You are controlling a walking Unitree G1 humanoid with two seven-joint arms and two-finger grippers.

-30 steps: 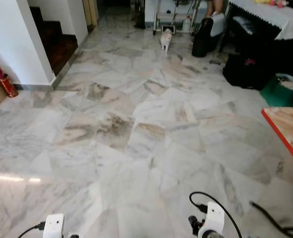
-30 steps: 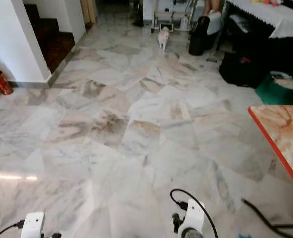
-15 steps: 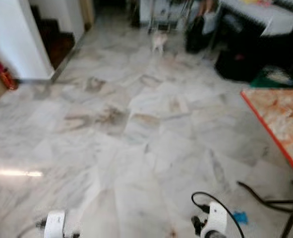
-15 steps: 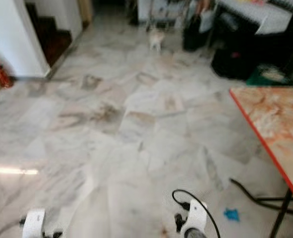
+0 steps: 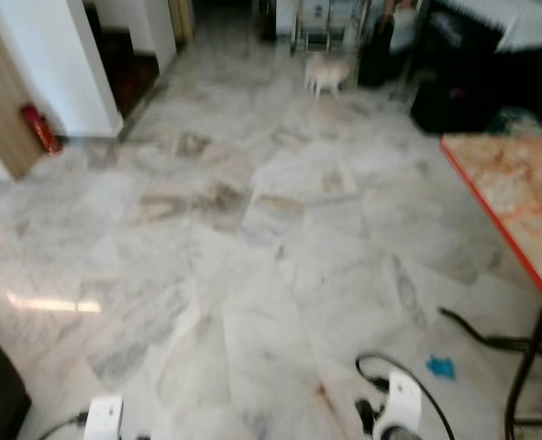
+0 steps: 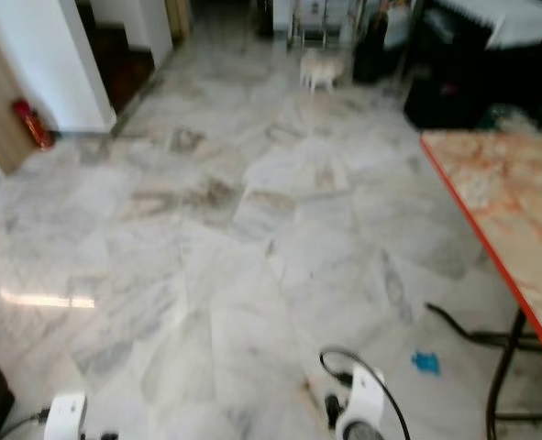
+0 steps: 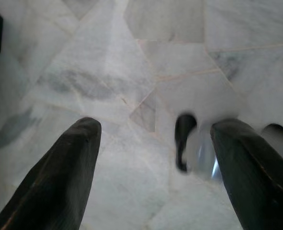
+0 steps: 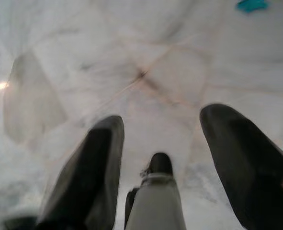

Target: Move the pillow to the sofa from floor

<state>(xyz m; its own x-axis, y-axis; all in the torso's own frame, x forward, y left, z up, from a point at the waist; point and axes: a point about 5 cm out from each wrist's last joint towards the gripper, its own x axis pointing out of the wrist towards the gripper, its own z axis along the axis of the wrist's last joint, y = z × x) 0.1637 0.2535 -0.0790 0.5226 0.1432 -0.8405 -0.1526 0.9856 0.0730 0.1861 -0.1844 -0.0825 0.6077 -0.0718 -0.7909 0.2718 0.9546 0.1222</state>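
Here, blurred head views.
Floor (image 5: 252, 238): pale marble, wide and bare ahead.
Left gripper (image 7: 153, 158): fingers spread wide, nothing between them, hanging over the floor.
Right gripper (image 8: 160, 158): fingers spread wide too, holding nothing, above the floor.
Pillow: cannot tell where it is.
Table (image 5: 518, 197): orange-edged, on the right.
Blue scrap (image 5: 441, 368): on the floor near the table leg.
Small pale animal (image 5: 326, 71): far ahead.
Red extinguisher (image 5: 39, 130): far left, by the wall.

i'm looking down on a marble floor (image 5: 252, 275). a blue scrap (image 5: 441, 368) lies near the black leg of the red-edged table (image 5: 509, 202); a red extinguisher (image 5: 39, 129) stands by the wall.
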